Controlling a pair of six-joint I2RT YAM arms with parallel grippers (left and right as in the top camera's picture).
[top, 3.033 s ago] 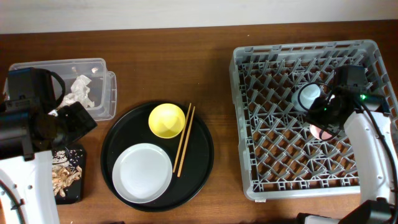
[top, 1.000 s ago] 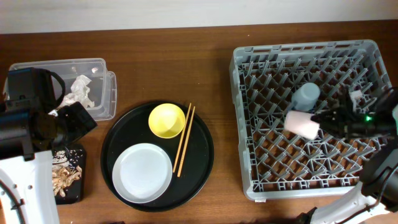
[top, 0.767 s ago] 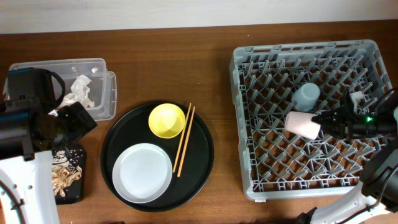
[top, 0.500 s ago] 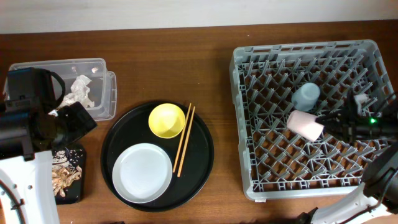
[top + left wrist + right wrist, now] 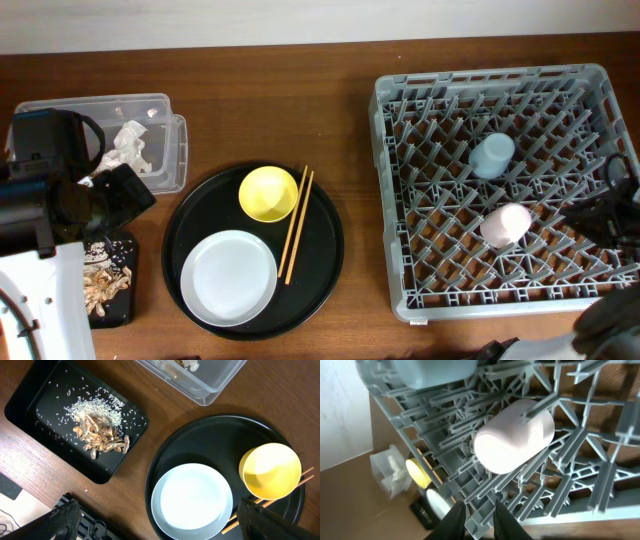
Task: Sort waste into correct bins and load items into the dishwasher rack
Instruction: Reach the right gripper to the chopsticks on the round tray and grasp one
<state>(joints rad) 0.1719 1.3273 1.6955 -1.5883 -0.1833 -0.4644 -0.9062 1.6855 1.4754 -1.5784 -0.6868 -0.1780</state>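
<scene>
The pink cup lies on its side on the pegs of the dishwasher rack, in front of the light-blue cup. My right gripper hangs at the rack's right side, apart from the pink cup. Its fingers stand slightly open with nothing between them. My left gripper is wide open and empty to the left of the plate. The yellow bowl, plate and chopsticks lie on the round black tray.
At the far left, the clear tub holds the crumpled napkin. Below it, the small black tray holds food scraps and rice grains. The left arm covers part of both bins in the overhead view.
My right gripper has let go of the pink cup and drawn back to the right. The cup now lies lower and further right in the rack. The left arm has not moved.
</scene>
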